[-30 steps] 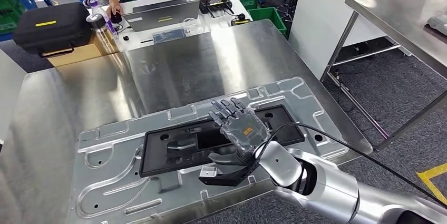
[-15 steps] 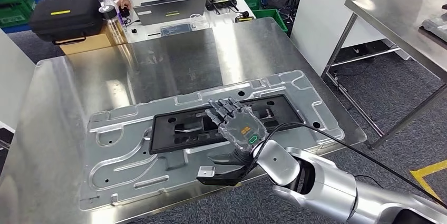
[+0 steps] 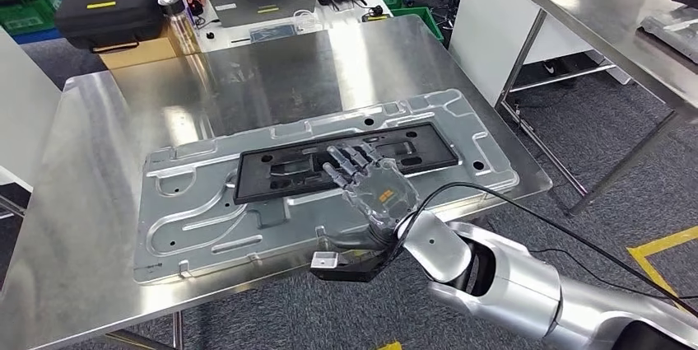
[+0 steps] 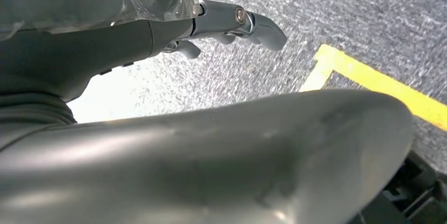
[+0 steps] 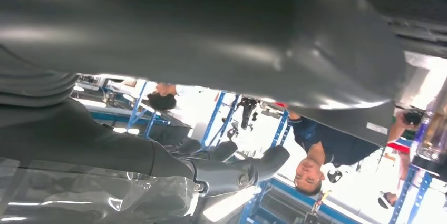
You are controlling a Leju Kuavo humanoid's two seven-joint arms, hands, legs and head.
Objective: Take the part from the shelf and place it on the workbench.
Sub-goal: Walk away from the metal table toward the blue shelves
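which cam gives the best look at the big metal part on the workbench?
Head view. It shows the whole metal part lying flat on the workbench, black insert on top, with the right hand over its near edge. The right wrist view shows no recognisable part of it, just the hand's own covers and the workshop upside down. The left wrist view looks at floor.
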